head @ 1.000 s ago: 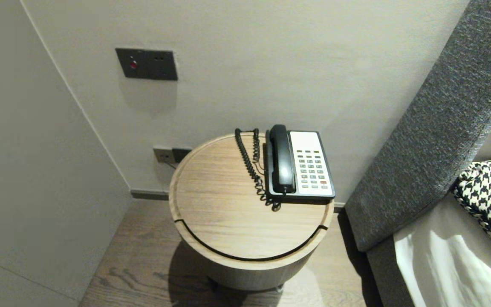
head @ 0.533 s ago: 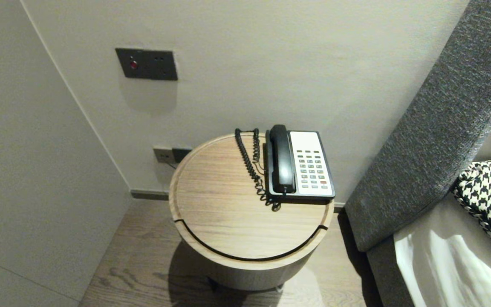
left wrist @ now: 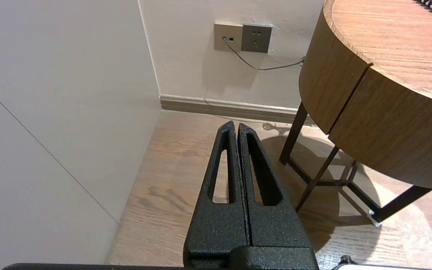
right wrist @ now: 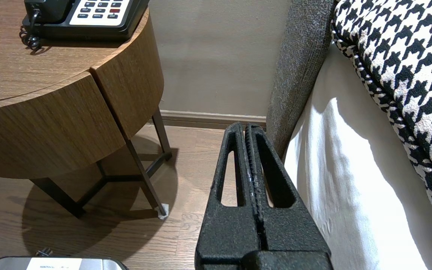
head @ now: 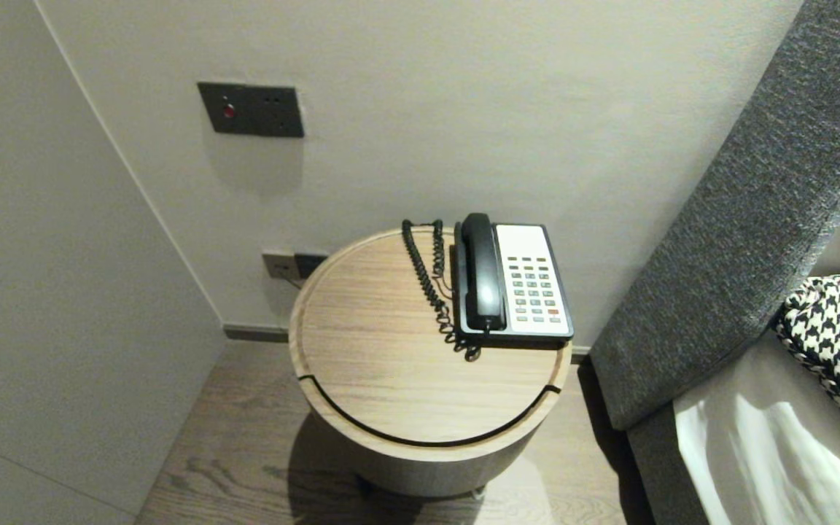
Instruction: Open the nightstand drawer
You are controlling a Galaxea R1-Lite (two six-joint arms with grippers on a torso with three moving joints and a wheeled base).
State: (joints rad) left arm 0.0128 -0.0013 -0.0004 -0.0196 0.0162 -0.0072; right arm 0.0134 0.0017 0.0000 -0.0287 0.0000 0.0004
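One round wooden side table (head: 391, 394) stands against the far wall, between a pale wall panel on the left and a grey upholstered headboard (head: 741, 219) on the right. On its far right part sits a desk telephone (head: 533, 281), with the black handset (head: 482, 273) in its cradle and the coiled cord (head: 431, 284) lying on the tabletop just left of it.

The left gripper (left wrist: 236, 125) hangs low over the wooden floor (head: 245, 452) at the table's near left, fingers pressed together and holding nothing. The right gripper (right wrist: 245, 126) hangs low at the table's near right, between the table and the white bed sheet (right wrist: 336, 168). Its fingers are likewise together and empty.

A houndstooth cushion (head: 839, 343) lies on the bed. A wall socket (left wrist: 255, 37) sits low on the far wall, and a dark switch panel (head: 250, 109) is mounted higher up.
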